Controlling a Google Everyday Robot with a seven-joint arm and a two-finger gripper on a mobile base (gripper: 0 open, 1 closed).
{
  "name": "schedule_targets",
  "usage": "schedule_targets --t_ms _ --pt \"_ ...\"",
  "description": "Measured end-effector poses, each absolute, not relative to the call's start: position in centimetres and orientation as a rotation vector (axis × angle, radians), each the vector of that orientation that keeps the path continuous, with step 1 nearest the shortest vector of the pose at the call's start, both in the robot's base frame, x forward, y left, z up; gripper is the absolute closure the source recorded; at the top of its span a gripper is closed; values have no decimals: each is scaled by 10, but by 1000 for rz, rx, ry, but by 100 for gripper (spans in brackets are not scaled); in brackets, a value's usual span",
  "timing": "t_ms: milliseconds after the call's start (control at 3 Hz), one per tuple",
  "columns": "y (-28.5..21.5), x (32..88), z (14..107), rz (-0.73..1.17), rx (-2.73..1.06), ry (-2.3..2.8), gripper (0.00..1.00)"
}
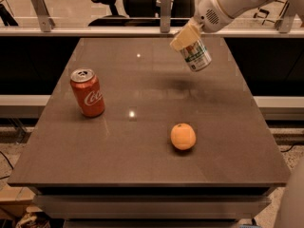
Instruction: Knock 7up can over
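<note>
7up can: you have just one, silver-white with green bands, hanging tilted above the far right part of the table, with its shadow on the surface below. Your gripper pinches its top end. You also have one red Coca-Cola can upright at the left and one orange nearer the front, well apart.

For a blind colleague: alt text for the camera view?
The gripper holds a tilted 7up can above the table's far right. A red cola can stands upright at picture left; an orange sits near the front.
</note>
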State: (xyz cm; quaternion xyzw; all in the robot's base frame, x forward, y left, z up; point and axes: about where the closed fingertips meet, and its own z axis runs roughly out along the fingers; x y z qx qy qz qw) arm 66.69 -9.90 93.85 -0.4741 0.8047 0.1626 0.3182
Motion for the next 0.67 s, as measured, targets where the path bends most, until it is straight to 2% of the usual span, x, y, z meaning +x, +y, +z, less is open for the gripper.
schedule_targets --t_ms 667 --pt "-93 647 895 416 -1382 2320 100"
